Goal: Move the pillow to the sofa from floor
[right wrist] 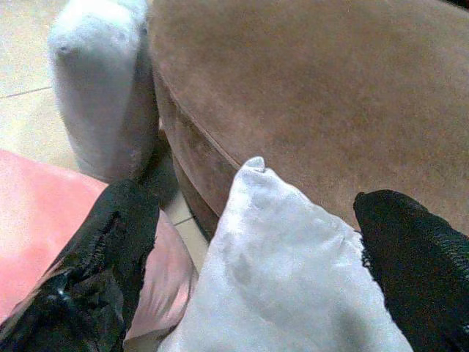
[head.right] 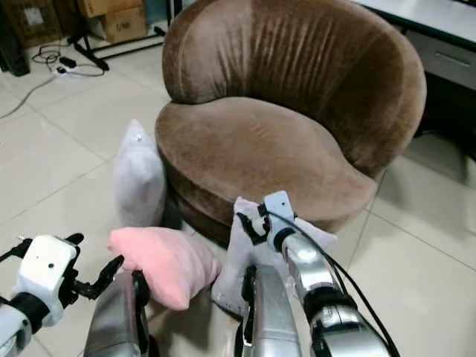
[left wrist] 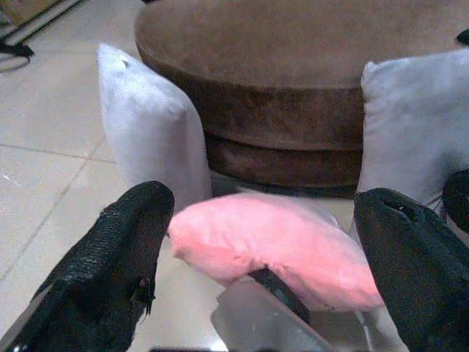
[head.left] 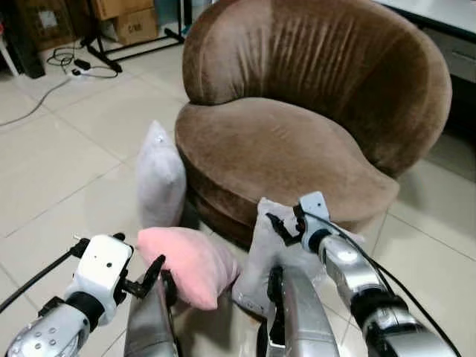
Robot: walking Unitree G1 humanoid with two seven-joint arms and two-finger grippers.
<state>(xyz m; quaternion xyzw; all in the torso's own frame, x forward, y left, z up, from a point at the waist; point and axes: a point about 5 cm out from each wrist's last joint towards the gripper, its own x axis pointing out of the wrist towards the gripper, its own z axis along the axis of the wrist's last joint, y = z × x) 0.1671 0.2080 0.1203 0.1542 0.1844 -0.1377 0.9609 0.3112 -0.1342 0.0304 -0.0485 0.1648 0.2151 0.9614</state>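
Observation:
A pink pillow lies on the tiled floor in front of the brown round sofa. One grey pillow stands on edge against the sofa's left side. A second grey pillow leans on the sofa's front. My left gripper is open just left of the pink pillow, and in the left wrist view the pink pillow lies ahead between the spread fingers. My right gripper is open at the top corner of the second grey pillow, one finger on each side.
Cardboard boxes, a stand's legs and a power strip with cables lie at the back left. A desk edge runs behind the sofa on the right. Silver parts of my body stand low in front. Open tiles stretch to the left.

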